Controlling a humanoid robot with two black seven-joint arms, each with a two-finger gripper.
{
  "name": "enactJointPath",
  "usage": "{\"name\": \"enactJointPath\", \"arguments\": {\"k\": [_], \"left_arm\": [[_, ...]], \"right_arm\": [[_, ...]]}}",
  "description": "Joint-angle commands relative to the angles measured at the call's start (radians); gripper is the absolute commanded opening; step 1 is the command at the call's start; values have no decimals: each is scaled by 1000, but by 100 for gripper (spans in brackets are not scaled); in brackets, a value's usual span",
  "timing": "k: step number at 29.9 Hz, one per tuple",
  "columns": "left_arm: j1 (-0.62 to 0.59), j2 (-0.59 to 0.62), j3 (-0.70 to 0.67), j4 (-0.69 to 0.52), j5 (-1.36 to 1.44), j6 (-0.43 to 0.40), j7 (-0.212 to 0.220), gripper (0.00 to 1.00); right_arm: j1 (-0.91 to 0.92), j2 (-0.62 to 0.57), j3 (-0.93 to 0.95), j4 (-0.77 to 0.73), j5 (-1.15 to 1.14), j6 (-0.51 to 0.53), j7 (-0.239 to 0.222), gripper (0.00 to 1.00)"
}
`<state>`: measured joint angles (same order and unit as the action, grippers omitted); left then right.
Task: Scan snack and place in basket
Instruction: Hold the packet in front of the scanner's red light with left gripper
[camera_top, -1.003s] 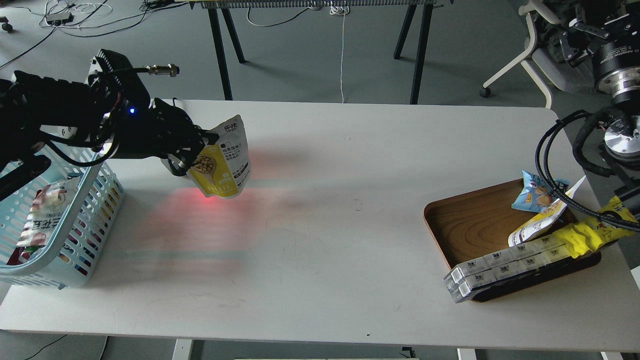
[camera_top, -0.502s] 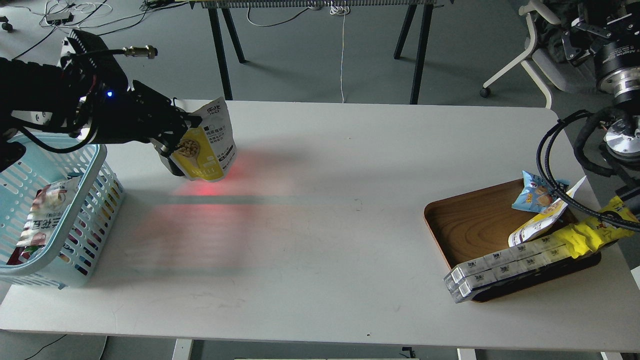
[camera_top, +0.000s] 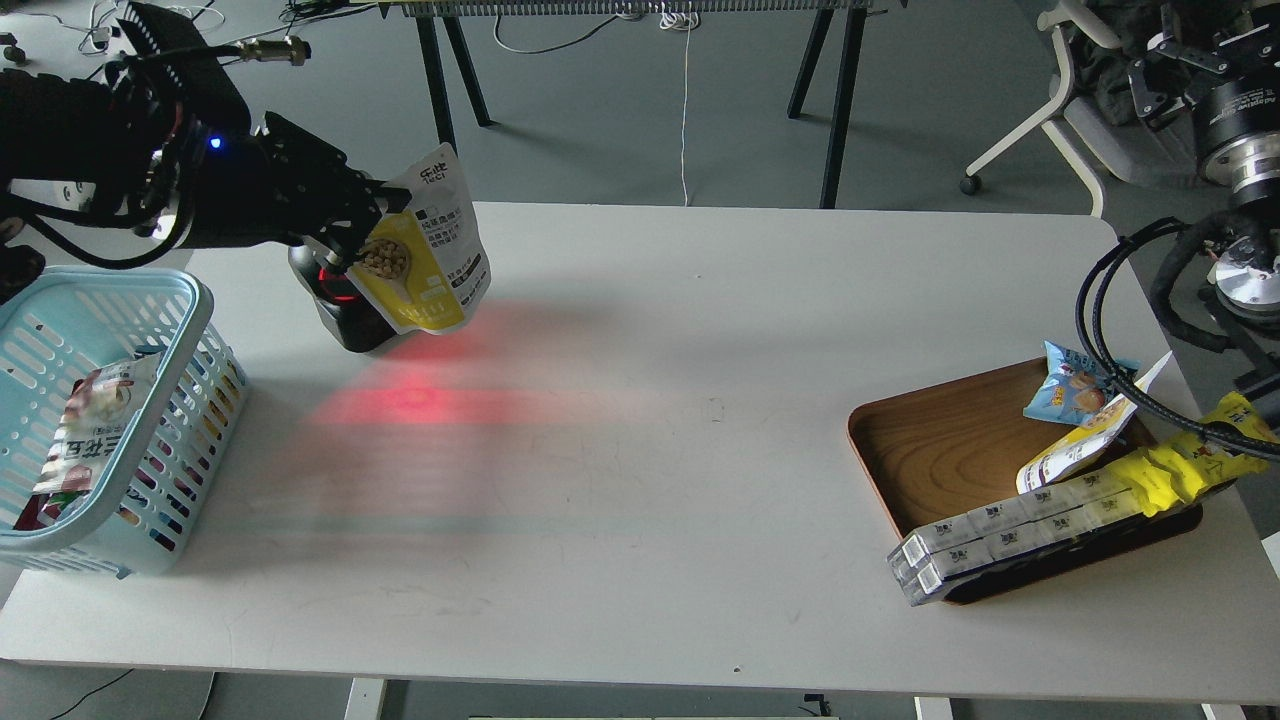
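The snack (camera_top: 425, 255) is a flat pouch with a yellow lower half, a white top with dark print and a picture of round tan nuts. My left gripper (camera_top: 365, 225) is shut on its left edge and holds it in the air above the table's back left part, in front of a black scanner (camera_top: 345, 305) that glows red. A red glow lies on the table below. The light blue slotted basket (camera_top: 150, 300) stands at the far left, to the left of and below the pouch, with a red and white packet in it. My right gripper is at the top right edge of the view.
A brown wooden tray (camera_top: 950, 440) at the right holds a small blue packet (camera_top: 1065, 390), a long yellow pack (camera_top: 1170, 465) and white boxes (camera_top: 1010, 535). Black cables of my right arm (camera_top: 1120, 330) hang over the tray. Table legs stand behind.
My left gripper has lifted the pouch up and back, away from the table's middle. The scanner now shows below the pouch. The red glow has shifted on the table.
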<state>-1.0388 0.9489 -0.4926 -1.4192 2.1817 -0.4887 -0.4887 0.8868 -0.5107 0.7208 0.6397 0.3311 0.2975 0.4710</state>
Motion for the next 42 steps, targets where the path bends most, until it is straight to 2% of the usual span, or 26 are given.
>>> {"name": "enactJointPath", "arguments": {"k": [1, 14, 25, 32, 42], "left_arm": [[5, -44, 6, 34, 0, 0, 0, 2], [36, -119, 45, 72, 0, 0, 0, 2], [46, -111, 72, 71, 0, 0, 0, 2], [42, -70, 26, 62, 0, 0, 0, 2], [42, 24, -20, -102, 0, 0, 0, 2]], "right_arm": [[-2, 1, 5, 0, 0, 0, 0, 97], [-16, -8, 12, 0, 0, 2, 0, 97], [-31, -26, 29, 18, 0, 3, 0, 97], [-31, -26, 29, 18, 0, 2, 0, 97], [-34, -51, 42, 34, 0, 0, 0, 97]]}}
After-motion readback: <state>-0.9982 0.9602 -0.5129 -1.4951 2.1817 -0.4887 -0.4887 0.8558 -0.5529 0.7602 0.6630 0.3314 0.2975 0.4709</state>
